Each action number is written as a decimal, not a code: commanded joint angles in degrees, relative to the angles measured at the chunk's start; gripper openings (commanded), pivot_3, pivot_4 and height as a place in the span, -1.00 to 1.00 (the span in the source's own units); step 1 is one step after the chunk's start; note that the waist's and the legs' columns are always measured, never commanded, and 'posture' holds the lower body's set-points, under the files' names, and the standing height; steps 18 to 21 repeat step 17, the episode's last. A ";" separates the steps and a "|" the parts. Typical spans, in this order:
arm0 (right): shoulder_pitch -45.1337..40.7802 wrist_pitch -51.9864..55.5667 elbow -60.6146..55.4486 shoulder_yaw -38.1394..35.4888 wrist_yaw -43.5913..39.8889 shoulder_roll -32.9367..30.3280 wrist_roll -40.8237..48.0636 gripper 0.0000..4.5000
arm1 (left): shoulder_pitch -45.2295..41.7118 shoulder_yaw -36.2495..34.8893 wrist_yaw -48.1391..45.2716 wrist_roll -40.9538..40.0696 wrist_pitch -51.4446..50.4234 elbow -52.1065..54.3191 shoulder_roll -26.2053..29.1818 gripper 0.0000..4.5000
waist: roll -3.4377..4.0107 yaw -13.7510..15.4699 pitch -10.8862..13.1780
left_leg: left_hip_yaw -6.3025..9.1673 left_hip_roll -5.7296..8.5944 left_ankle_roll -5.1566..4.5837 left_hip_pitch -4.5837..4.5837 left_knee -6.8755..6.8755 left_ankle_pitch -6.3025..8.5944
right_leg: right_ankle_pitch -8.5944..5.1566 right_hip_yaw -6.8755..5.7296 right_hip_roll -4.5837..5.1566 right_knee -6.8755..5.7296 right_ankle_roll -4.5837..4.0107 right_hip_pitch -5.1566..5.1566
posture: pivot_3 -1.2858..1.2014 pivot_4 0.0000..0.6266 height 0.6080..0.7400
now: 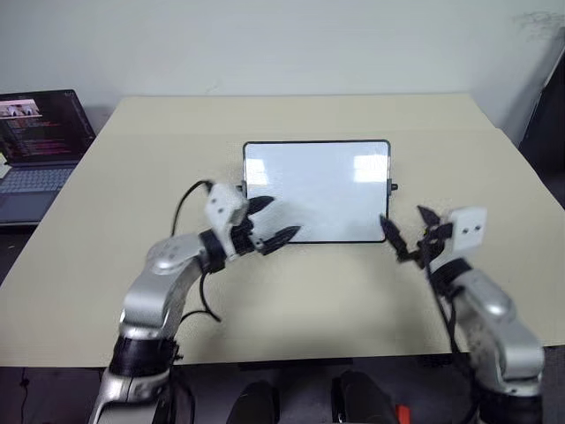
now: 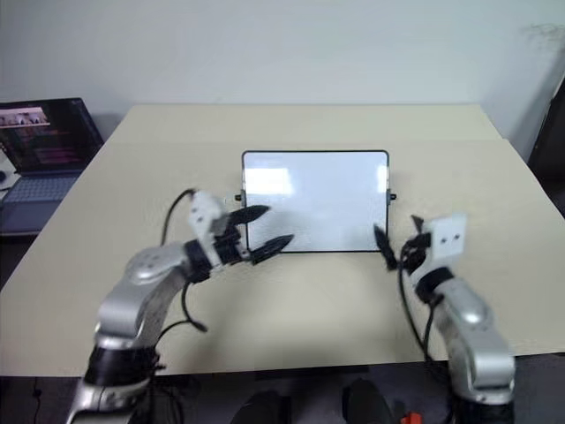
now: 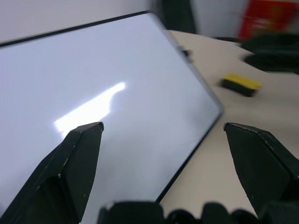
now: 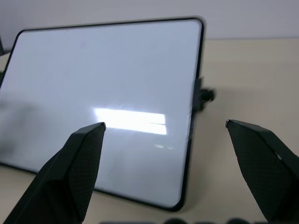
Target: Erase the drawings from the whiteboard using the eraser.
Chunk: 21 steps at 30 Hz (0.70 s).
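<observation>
The whiteboard [image 1: 318, 190] stands propped up mid-table, glossy white in a thin black frame. I see no drawings on it, only glare. My left gripper [image 1: 284, 217] hovers open over the board's near left corner with nothing between its fingers. At the near right corner my right gripper [image 1: 402, 215] stands open and empty too. The yellow eraser [image 3: 239, 84], dark underneath, lies on the table just off the board's right edge in the left wrist view, close to the dark blur of the right gripper [image 3: 273, 51].
An open laptop [image 1: 40, 141] sits off the table's far left corner. The beige table [image 1: 291, 300] has bare room in front of the board and to both sides. A small black knob [image 4: 205, 95] sticks out of the board's right side.
</observation>
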State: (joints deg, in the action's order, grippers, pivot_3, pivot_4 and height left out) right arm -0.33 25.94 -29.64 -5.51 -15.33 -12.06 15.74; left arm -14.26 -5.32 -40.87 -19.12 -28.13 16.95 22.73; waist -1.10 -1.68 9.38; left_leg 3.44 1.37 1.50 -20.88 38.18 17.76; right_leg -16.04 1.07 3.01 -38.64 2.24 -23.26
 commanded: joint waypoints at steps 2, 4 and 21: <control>3.73 -11.58 1.10 2.49 0.11 1.86 -3.42 0.98 | 5.91 -4.75 9.16 0.45 0.77 7.47 -2.08 1.00 | -0.04 0.36 -0.02 | 0.00 0.06 0.00 0.02 0.07 0.00 | 0.01 -0.02 0.05 -0.04 0.01 0.05 | 0.03 -0.52 1.00; 4.32 -15.22 5.15 2.39 -0.95 1.65 -4.10 0.98 | 8.67 -5.31 13.51 3.63 3.20 7.26 -2.94 1.00 | -0.07 0.72 -0.04 | 0.11 0.10 -0.01 0.03 0.21 0.01 | 0.03 -0.10 0.05 -0.10 0.03 0.13 | 0.03 -0.52 1.00; 9.78 -16.03 4.88 2.89 -5.13 -3.21 -3.58 0.98 | 12.60 -2.86 24.55 8.74 7.49 7.06 -6.99 1.00 | -0.07 0.71 -0.05 | 0.08 0.09 -0.02 0.08 0.26 0.01 | 0.04 -0.07 -0.01 -0.20 0.04 0.18 | 0.03 -0.52 1.00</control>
